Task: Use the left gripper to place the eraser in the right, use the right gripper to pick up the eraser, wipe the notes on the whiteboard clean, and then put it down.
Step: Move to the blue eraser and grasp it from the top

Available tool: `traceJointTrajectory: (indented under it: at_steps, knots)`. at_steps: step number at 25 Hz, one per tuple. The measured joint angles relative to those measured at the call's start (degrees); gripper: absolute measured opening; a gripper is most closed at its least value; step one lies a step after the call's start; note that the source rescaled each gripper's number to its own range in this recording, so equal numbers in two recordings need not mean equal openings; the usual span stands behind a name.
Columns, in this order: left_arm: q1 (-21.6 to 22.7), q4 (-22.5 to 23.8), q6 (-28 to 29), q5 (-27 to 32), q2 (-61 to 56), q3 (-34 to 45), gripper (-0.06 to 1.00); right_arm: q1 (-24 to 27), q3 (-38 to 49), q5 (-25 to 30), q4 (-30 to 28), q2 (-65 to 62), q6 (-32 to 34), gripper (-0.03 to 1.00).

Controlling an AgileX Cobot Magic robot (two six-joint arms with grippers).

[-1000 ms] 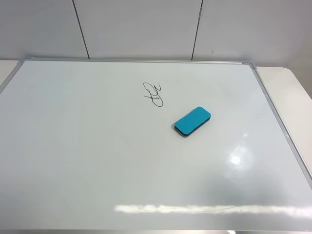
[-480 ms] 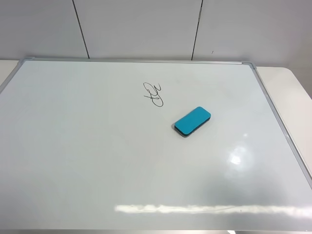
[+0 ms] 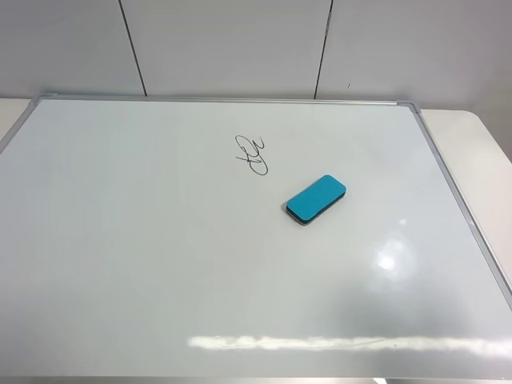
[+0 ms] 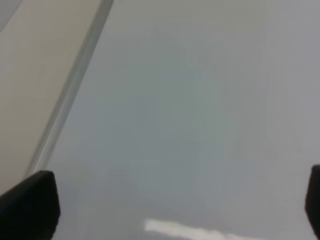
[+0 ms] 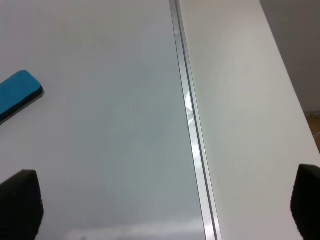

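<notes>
The teal-blue eraser (image 3: 316, 199) lies flat on the whiteboard (image 3: 120, 256), right of centre and turned at a slant. Up and to its left is the black scribble of notes (image 3: 252, 154), a short gap away. Neither arm shows in the exterior high view. In the left wrist view my left gripper (image 4: 172, 207) stands open over bare board beside the frame (image 4: 70, 95), nothing between its fingertips (image 4: 30, 205). My right gripper (image 5: 162, 202) is open too, over the board's right frame (image 5: 192, 120), with the eraser (image 5: 17, 95) off to one side of it, well apart.
The board lies on a pale table (image 3: 468, 152) whose surface shows past the right frame and at the far left corner. A white panelled wall (image 3: 240, 48) rises behind the board's far edge.
</notes>
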State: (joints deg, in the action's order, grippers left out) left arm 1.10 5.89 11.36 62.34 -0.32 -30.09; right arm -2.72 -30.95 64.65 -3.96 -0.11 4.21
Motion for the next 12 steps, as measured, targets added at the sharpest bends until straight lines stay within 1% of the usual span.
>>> traceJointTrajectory:
  at_steps: [8, 12]
  knots:
    - [0.0, 0.0, 0.0, 0.0, 0.0, 0.0, 1.0, 0.0, 0.0, -2.6, 0.0, 0.0, 0.1, 1.0]
    - [0.0, 0.0, 0.0, 0.0, 0.0, 0.0, 1.0, 0.0, 0.0, -2.7, 0.0, 0.0, 0.2, 1.0]
